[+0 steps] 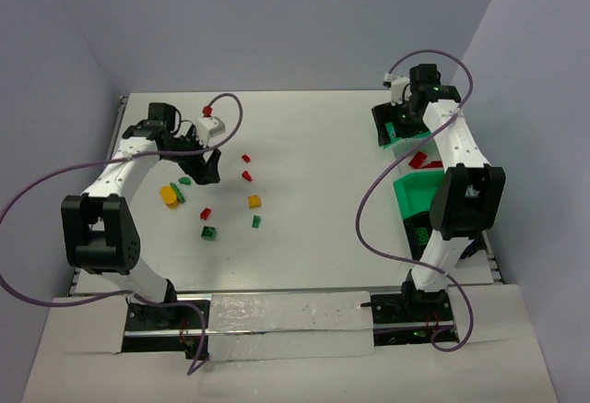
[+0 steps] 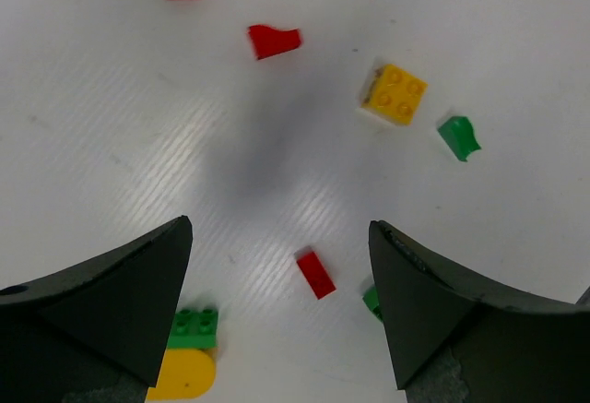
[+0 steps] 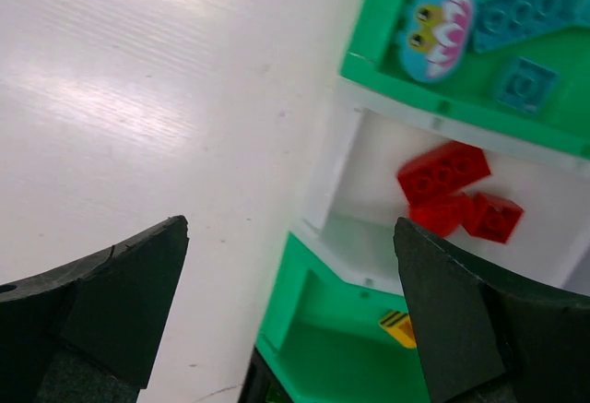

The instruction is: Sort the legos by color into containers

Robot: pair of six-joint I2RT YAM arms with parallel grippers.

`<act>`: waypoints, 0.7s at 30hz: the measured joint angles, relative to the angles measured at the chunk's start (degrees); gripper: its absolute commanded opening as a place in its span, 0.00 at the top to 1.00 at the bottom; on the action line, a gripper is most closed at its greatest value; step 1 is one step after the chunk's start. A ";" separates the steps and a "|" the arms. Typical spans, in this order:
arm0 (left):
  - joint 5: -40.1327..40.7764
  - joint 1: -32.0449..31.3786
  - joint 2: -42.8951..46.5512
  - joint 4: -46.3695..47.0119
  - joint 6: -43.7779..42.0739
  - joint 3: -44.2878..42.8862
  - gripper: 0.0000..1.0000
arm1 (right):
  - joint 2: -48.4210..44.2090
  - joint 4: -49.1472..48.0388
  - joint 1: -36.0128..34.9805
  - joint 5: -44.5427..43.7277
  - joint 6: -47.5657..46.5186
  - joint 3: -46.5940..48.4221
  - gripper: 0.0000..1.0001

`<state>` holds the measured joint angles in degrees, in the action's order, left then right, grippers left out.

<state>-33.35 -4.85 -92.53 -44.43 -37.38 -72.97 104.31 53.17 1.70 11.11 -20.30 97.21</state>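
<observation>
Loose legos lie on the white table at the left. My left gripper hangs open over them. A small red brick lies on the table below the gap between the jaws, untouched. A green brick on a yellow piece sits by the left finger. A yellow brick, a green piece and two red pieces lie farther off. My right gripper is open and empty beside the containers. A green bin holds blue bricks, a white bin holds red bricks, and another green bin holds a yellow piece.
The bins stand in a row along the table's right edge. A red cable plug sits by the left wrist. Purple cables loop round both arms. Walls close in at the back and sides.
</observation>
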 measured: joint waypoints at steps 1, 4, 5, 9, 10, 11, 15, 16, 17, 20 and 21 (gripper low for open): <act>-0.53 -1.44 0.39 0.13 -1.31 0.84 0.16 | 0.00 0.00 -0.82 0.52 0.17 0.00 0.00; -1.76 -6.48 1.82 1.81 -4.38 4.75 0.20 | 0.04 0.02 -1.82 1.49 1.12 0.00 0.00; -2.08 -8.13 2.08 2.40 -5.08 6.08 0.21 | 0.04 0.02 -1.85 1.73 1.36 0.00 0.00; -2.91 -11.49 1.80 6.16 -6.77 9.77 0.24 | 0.04 0.02 -2.20 1.97 2.23 0.00 0.00; -3.04 -11.78 1.53 6.78 -7.16 10.12 0.25 | 0.04 0.02 -2.34 2.04 2.44 0.00 0.00; -3.16 -12.03 1.29 7.76 -7.69 10.26 0.25 | 0.04 0.00 -2.54 2.08 2.50 0.00 0.00; -3.33 -13.64 -0.06 11.44 -9.37 10.69 0.28 | 0.04 0.00 -3.07 2.14 2.72 -0.04 0.00; -3.37 -14.17 -0.38 12.13 -9.65 10.79 0.28 | 0.04 0.02 -3.07 2.16 2.75 -0.04 0.00; -3.43 -14.76 -0.92 12.79 -9.76 10.85 0.29 | 0.04 0.02 -3.07 2.20 2.83 -0.04 0.00; -3.41 -16.15 -2.87 15.08 -9.76 11.00 0.29 | 0.04 0.04 -3.11 2.27 2.89 -0.04 0.00; -3.37 -16.48 -3.56 15.85 -9.76 11.19 0.29 | 0.03 0.04 -3.13 2.27 2.88 -0.04 0.00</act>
<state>-36.72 -21.34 -96.09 -28.58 -47.13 -61.78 104.34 53.21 -1.42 13.39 -17.42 97.17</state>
